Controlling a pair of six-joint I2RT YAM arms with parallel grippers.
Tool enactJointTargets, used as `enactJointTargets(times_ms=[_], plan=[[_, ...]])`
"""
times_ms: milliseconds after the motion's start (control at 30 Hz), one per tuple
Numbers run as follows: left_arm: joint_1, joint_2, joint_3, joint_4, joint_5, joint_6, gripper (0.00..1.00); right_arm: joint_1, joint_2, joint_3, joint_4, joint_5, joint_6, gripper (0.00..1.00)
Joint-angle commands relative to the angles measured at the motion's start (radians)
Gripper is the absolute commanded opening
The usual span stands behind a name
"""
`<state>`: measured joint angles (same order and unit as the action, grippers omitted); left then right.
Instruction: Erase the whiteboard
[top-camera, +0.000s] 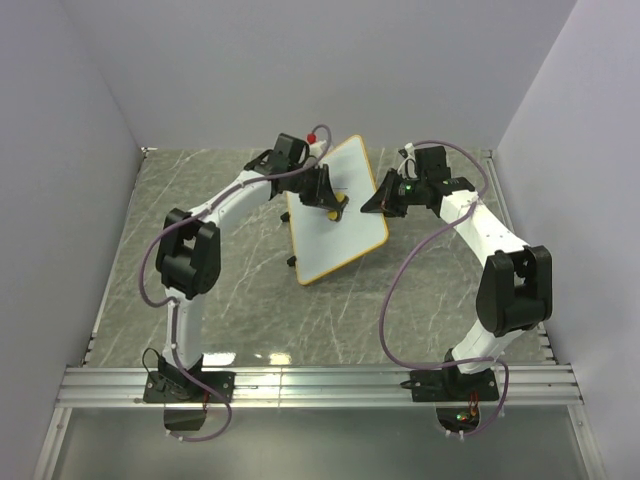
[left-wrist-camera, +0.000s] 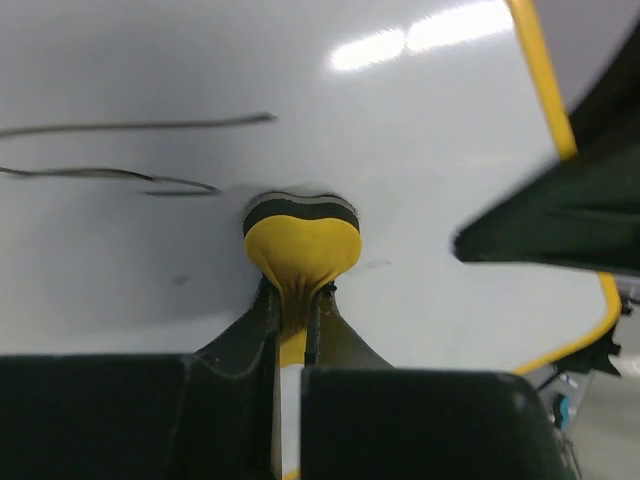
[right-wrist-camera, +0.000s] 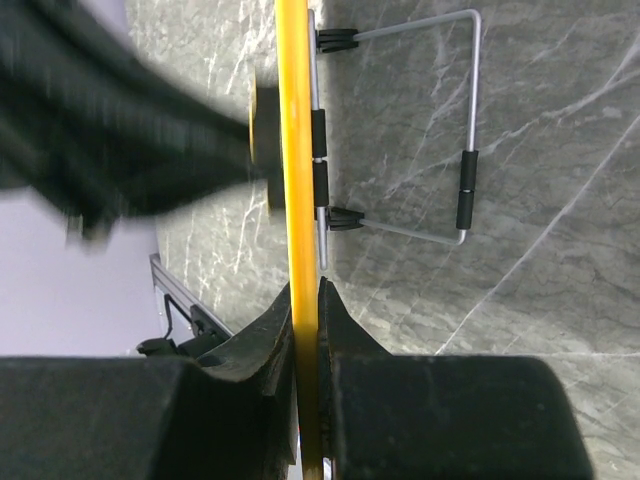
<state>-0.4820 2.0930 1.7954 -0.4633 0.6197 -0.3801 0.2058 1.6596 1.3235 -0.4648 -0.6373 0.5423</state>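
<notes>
Right wrist: whiteboard (right-wrist-camera: 293, 100) edge pinched within right gripper (right-wrist-camera: 305, 292)

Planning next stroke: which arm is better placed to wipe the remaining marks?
Left. The left gripper pinches the eraser against the whiteboard, beside the black marks. The right gripper clamps the board's frame, steadying it.

Glare streaks across the whiteboard (top-camera: 345, 235), its white face glossy and smooth, and its frame (right-wrist-camera: 293, 150) is slick orange-yellow plastic. The eraser (left-wrist-camera: 303, 250) looks soft and matt yellow, with a dark felt-like layer. The wire stand (right-wrist-camera: 472, 100) is bare grey metal with black sleeves. The left gripper (left-wrist-camera: 295, 300) and right gripper (right-wrist-camera: 305, 300) are matt black plastic. The surface (top-camera: 240, 290) is grey and marble-patterned with a faint sheen.
</notes>
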Motion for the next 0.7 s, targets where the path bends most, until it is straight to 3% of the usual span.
enactJointTargets(times_ms=[0, 200, 533, 667], plan=[[-0.072, -0.037, -0.082, -0.015, 0.121, 0.009, 0.00, 0.050, 0.048, -0.007, -0.123, -0.021, -0.058, 0.00], [-0.041, -0.013, -0.041, -0.020, -0.023, -0.011, 0.00, 0.050, 0.046, -0.007, -0.123, -0.021, -0.058, 0.00], [0.137, 0.231, 0.314, -0.106, -0.201, -0.115, 0.00, 0.049, 0.043, -0.013, -0.127, -0.021, -0.068, 0.00], [0.148, 0.220, 0.305, -0.077, -0.210, -0.134, 0.00, 0.049, 0.045, -0.012, -0.135, -0.010, -0.077, 0.00]])
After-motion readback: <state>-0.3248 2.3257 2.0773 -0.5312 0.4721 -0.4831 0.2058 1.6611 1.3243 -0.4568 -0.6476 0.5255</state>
